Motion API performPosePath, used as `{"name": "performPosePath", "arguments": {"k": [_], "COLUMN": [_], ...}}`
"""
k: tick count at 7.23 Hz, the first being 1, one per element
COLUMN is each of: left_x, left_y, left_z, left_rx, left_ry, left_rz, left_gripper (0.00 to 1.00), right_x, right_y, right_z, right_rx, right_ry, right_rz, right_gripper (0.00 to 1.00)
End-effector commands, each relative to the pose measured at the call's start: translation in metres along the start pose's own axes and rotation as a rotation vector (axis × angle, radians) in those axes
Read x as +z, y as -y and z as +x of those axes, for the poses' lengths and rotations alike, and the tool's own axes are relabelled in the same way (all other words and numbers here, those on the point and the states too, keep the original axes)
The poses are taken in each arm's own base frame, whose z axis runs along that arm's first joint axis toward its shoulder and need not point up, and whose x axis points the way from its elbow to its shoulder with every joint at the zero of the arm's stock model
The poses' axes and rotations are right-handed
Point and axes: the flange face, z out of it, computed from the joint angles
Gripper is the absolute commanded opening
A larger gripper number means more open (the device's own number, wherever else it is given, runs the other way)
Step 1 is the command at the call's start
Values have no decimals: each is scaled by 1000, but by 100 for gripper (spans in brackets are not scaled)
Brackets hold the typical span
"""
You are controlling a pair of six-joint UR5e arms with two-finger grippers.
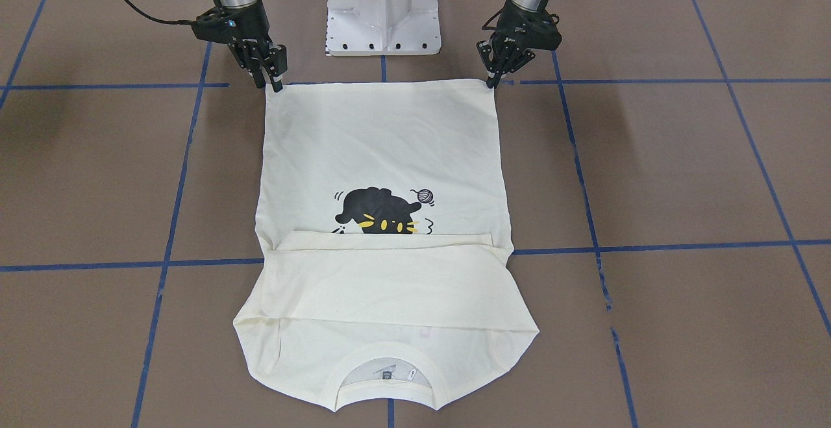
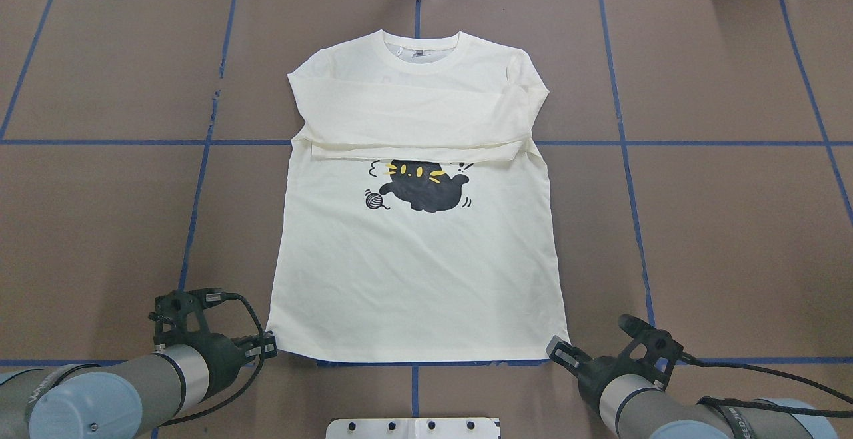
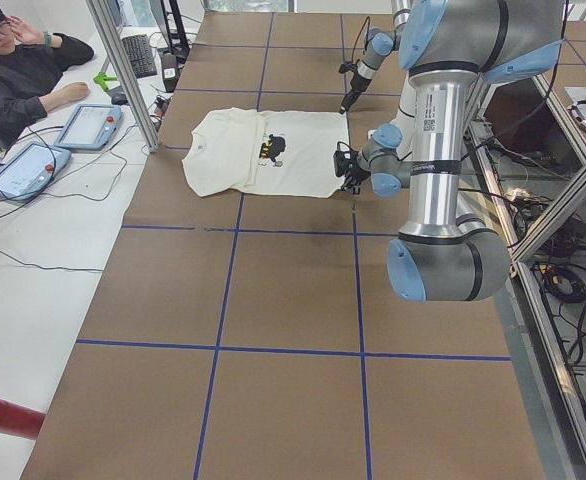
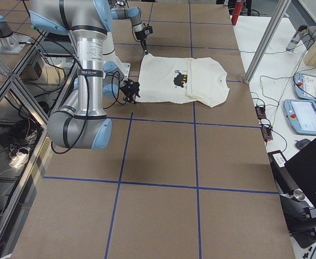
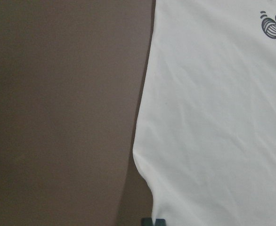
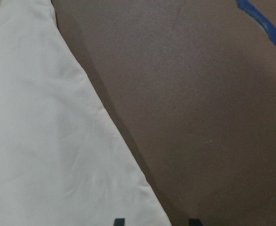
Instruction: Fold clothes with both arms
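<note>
Overhead exterior shows the shirt (image 2: 413,272) lying flat and face up in the middle of the brown table (image 2: 733,226), collar (image 2: 420,49) towards the far edge and hem towards the robot. Both sleeves (image 2: 413,126) are folded across the chest in a band that covers the top of the black cat print (image 2: 420,186). The yarn ball (image 2: 375,200) sits just beside the cat.

The left gripper (image 2: 268,346) is at the hem corner on the robot's left. In its wrist view the two dark fingertips (image 5: 153,221) sit close together right at the cloth edge, so it seems to be pinched on that corner, though only a sliver of them shows.

The right gripper (image 2: 556,351) is at the opposite hem corner. Its wrist view shows the fingertips (image 6: 119,221) spread well apart, with the shirt's edge running down between them, so it is released and straddles the corner.

Blue tape lines (image 2: 666,142) cross the table, one running along just under the hem. The white pedestal base (image 1: 383,6) stands between the arms, near the hem.
</note>
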Motion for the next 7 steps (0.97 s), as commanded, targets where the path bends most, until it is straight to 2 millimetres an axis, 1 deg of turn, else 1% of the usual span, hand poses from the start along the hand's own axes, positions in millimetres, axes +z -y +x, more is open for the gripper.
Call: {"name": "performPosePath", "arguments": {"k": [1, 3, 4, 5, 6, 7], "left_x": [0, 0, -1, -24, -72, -135], "left_y": [0, 0, 0, 5, 11, 16], "left_z": [0, 0, 1, 11, 27, 48], "left_rx": [-1, 0, 0, -3, 10, 12], "left_ry": [0, 0, -3, -30, -10, 14], "left_rz": [-1, -3, -5, -13, -63, -159], "left_gripper": [0, 0, 0, 0, 0, 0], "right_x": [1, 1, -9, -49, -98, -146], "right_y": [1, 1, 4, 14, 23, 36], "right_z": [1, 1, -9, -29, -47, -60], "right_rx": [-2, -3, -6, -4, -4, -2], "right_ry": [-1, -4, -15, -21, -35, -38], "right_rz": [4, 5, 15, 5, -40, -70], "right_gripper": [0, 0, 0, 0, 0, 0]}}
